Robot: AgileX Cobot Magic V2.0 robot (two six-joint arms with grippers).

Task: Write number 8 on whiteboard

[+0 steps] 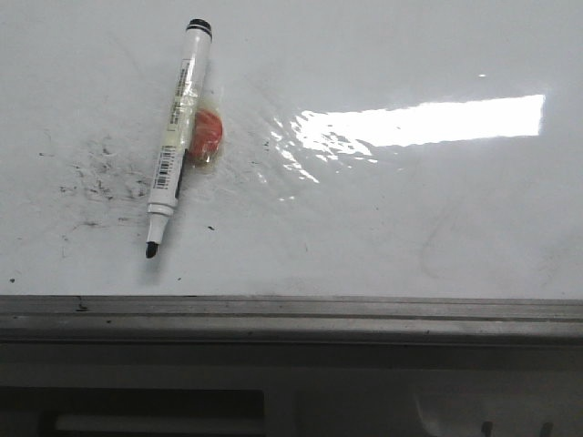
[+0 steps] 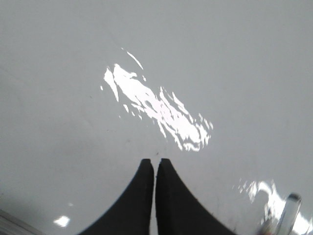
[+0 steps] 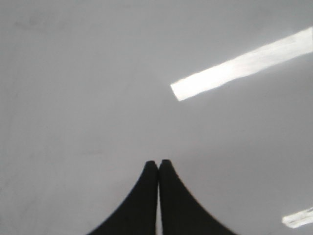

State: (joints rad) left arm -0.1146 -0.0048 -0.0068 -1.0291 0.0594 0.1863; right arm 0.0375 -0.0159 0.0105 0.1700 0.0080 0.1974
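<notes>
Plainly, the glossy, speck-smudged whiteboard (image 1: 410,209) lies beneath left gripper (image 2: 155,164) and right gripper (image 3: 158,165), both closed empty.

Glossy white whiteboard (image 1: 410,228) with black smudge specks (image 1: 100,177) and a grey edge strip (image 1: 291,319); white marker (image 1: 178,137) with black cap, black tip, barcode label; an orange-red blob (image 1: 207,135) alongside

Marker (image 1: 178,137) hides the orange blob (image 1: 208,135) — partly.
</notes>
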